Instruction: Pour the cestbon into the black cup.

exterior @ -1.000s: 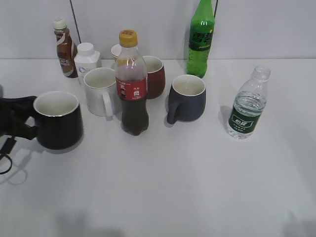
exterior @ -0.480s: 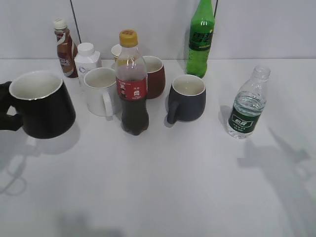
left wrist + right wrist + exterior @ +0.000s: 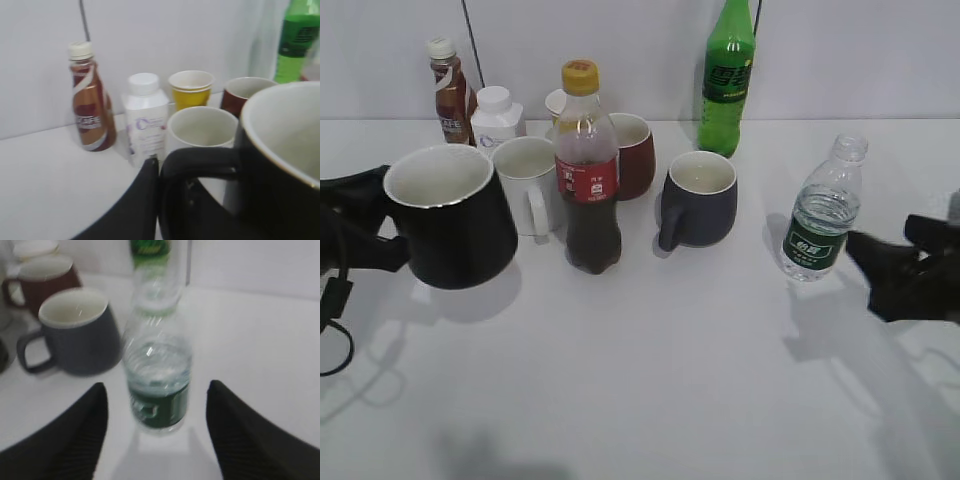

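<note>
Left pincer (image 3: 370,245) clamped on handle of black cup (image 3: 450,215), raised at frame left, mouth up, probably to receive water. Right pincer (image 3: 152,427) spread wide, lined up on cestbon (image 3: 823,212), upright on worktop (image 3: 650,380) at right, not yet gripped.

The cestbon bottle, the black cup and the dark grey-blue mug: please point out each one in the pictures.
cestbon bottle (image 3: 814,249): exterior view, on its dark green label.
black cup (image 3: 458,244): exterior view, on its glossy outer wall.
dark grey-blue mug (image 3: 85,347): right wrist view, on its side wall below the rim.
</note>
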Robot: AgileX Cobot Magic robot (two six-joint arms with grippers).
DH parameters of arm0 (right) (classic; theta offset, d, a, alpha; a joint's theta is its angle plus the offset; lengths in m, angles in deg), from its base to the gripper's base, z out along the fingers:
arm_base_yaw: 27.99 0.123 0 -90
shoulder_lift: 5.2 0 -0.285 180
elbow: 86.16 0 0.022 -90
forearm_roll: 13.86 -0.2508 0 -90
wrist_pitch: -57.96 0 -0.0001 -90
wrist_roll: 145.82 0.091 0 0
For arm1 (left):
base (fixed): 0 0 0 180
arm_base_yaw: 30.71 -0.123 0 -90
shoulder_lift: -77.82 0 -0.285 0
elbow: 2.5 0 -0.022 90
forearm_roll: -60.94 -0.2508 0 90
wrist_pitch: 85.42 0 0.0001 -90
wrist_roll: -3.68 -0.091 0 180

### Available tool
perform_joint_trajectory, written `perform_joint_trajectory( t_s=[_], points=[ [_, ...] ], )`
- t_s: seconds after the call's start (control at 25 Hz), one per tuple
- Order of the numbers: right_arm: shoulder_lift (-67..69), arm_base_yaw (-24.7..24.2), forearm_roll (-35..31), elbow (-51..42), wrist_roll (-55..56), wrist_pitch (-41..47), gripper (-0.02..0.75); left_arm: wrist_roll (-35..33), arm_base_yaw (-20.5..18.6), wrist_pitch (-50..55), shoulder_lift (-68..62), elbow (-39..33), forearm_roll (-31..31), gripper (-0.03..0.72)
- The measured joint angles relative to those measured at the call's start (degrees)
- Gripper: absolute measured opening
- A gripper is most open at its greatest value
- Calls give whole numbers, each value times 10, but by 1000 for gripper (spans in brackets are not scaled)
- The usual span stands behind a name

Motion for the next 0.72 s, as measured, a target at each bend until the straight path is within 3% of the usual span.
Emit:
perform_joint_trajectory(
  t_s=[0.12,0.2,0.72],
  points=[
    [106,0,-6,-3,-12,-88,637,-3,12,0,0,0,0,55],
    [161,0,-10,2,-14,-99,659,-3,17,0,0,0,1,55],
    [275,0,9,145,7,-112,667,-3,19,9,0,-1,2,55]
  ],
)
